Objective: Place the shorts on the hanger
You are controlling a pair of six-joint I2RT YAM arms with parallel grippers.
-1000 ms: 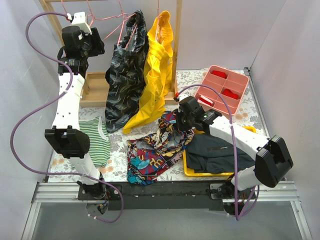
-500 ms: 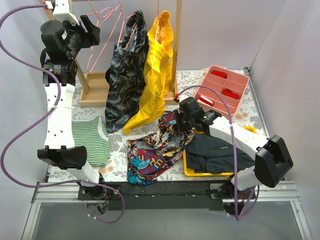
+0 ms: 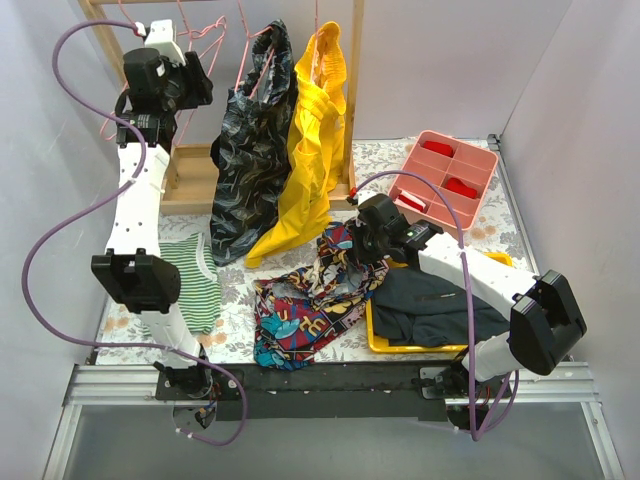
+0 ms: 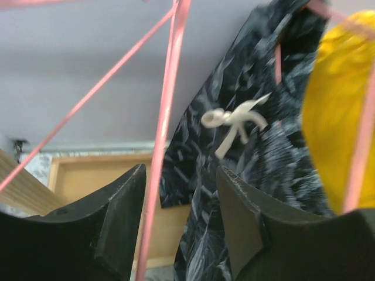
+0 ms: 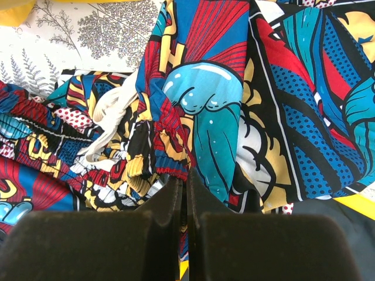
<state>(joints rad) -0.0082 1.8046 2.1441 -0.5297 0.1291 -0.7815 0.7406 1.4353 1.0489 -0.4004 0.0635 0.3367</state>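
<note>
The comic-print shorts [image 3: 305, 305] lie crumpled on the table in front of the arms. They fill the right wrist view [image 5: 205, 111]. My right gripper [image 3: 360, 262] [image 5: 183, 178] is shut on a fold at their gathered waistband. My left gripper [image 3: 203, 72] is raised at the wooden rack among the pink wire hangers [image 3: 213, 38]. In the left wrist view it [image 4: 179, 202] is open, and one pink hanger wire [image 4: 166, 105] runs down between the jaws, close to the left finger [image 4: 120, 219] and not clamped.
A black-grey patterned garment [image 3: 245, 150] [image 4: 246, 164] and a yellow garment [image 3: 312, 150] [image 4: 340, 105] hang on the rack [image 3: 352, 90]. A green-striped top [image 3: 190, 275] lies at the left. A yellow tray [image 3: 420, 346] holds a dark garment [image 3: 430, 300]. A pink compartment tray [image 3: 478, 165] stands back right.
My left arm swung up and to the left, then came back right to the hangers, about where it was a second ago. The right arm and the shorts have not moved.
</note>
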